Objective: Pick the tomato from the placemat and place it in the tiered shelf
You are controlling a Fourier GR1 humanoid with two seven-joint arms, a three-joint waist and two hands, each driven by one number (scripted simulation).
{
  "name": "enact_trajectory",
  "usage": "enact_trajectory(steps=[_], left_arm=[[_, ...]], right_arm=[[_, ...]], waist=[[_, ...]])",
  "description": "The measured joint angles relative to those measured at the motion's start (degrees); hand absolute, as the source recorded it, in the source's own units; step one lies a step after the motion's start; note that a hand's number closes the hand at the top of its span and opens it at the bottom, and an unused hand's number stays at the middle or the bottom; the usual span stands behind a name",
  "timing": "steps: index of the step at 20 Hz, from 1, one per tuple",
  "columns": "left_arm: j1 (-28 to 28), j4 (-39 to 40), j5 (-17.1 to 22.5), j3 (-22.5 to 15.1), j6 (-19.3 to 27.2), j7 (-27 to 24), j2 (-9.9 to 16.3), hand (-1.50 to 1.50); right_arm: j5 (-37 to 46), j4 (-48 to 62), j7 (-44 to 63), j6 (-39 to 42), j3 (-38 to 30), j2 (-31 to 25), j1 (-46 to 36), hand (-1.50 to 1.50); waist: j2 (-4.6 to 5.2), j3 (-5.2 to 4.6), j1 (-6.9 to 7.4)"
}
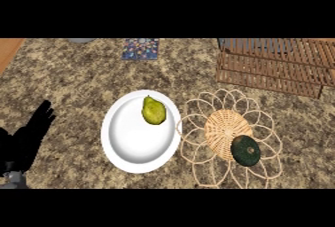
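Your only visible hand, the left hand (pixel 29 133) at the frame's left edge with fingers straight and holding nothing, sits well apart from the dark green tomato (pixel 246 150) on the woven placemat (pixel 196 111) lower right.

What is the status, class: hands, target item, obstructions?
Left hand open, resting at left edge; right hand not in view. Dark green round fruit on woven wicker placemat, untouched. Wooden slatted tiered shelf beyond it; nothing between.

Only the left hand (pixel 27 137) shows: matte black all over, slim tapered fingers, a broader dark palm below them. Under the palm, a small grey bit of forearm (pixel 13 179), lighter than the hand. No markings or cables can be made out.
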Motion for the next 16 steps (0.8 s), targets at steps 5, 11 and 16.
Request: enact_trajectory(steps=[5, 11, 16], left_arm=[[-1.25, 0.86, -1.42, -0.78, 1.09, -0.03, -1.38, 0.0], [-0.85, 0.03, -1.03, -0.22, -0.09, 0.22, -0.97, 0.0], [-0.17, -0.36, -0.92, 0.55, -0.64, -0.14, -0.78, 0.0]], right_arm=[[4.97, 7.04, -1.97, -1.62, 3.85, -0.79, -3.92, 1.5], [13.68, 16.8, -8.48, -5.72, 8.53, -0.7, -6.65, 1.5], [18.35, 25.93, -15.86, -9.74, 9.64, -0.03, -7.4, 1.5]], waist=[[0.07, 0.01, 0.09], [0.15, 0.02, 0.44], [0.16, 0.04, 0.39]])
